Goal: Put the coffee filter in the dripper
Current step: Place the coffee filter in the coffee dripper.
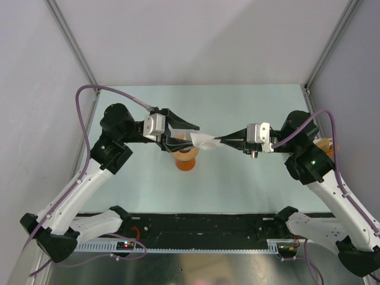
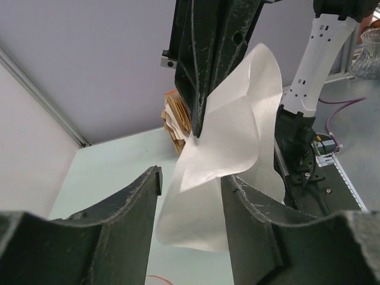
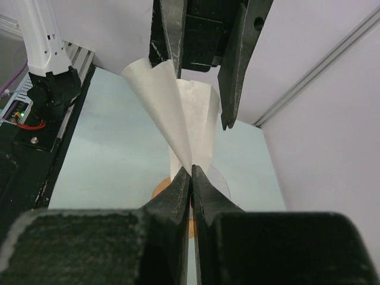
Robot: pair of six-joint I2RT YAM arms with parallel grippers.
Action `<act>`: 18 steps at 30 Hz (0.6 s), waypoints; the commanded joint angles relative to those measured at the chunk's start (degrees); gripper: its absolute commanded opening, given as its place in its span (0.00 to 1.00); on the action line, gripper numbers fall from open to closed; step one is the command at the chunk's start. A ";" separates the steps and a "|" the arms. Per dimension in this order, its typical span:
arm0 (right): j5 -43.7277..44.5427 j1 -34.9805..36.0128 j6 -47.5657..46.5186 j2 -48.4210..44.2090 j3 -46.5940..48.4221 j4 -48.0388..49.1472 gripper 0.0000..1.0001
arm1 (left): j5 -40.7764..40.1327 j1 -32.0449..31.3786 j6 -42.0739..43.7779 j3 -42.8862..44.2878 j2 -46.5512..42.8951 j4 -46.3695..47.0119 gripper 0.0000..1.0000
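The coffee filter is a thin white paper cone held in the air, partly spread open. My right gripper is shut on its edge, as the right wrist view shows at the fingertips below the filter. My left gripper is open, its jaws standing on either side of the filter's free end in the left wrist view. The dripper, a clear funnel on an orange base, stands on the table just below the filter. Its clear rim shows behind my right fingers.
A tan-and-white stack of paper fans lies at the table's right edge behind the right arm. A clear glass object stands at the right. Grey walls close the table's left, back and right. A black strip runs along the near edge.
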 commanded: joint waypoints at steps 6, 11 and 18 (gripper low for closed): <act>-0.78 0.81 1.69 -0.12 2.84 0.35 0.09 | -2.60 -0.77 7.92 2.94 0.11 -5.49 0.27; 4.87 -1.56 11.40 0.52 3.93 -1.13 0.51 | -9.27 -0.59 4.04 2.36 -0.74 -4.24 0.01; 7.20 -14.76 38.89 2.21 4.82 -4.91 0.76 | -25.52 1.03 -4.57 -2.64 -3.53 7.45 0.00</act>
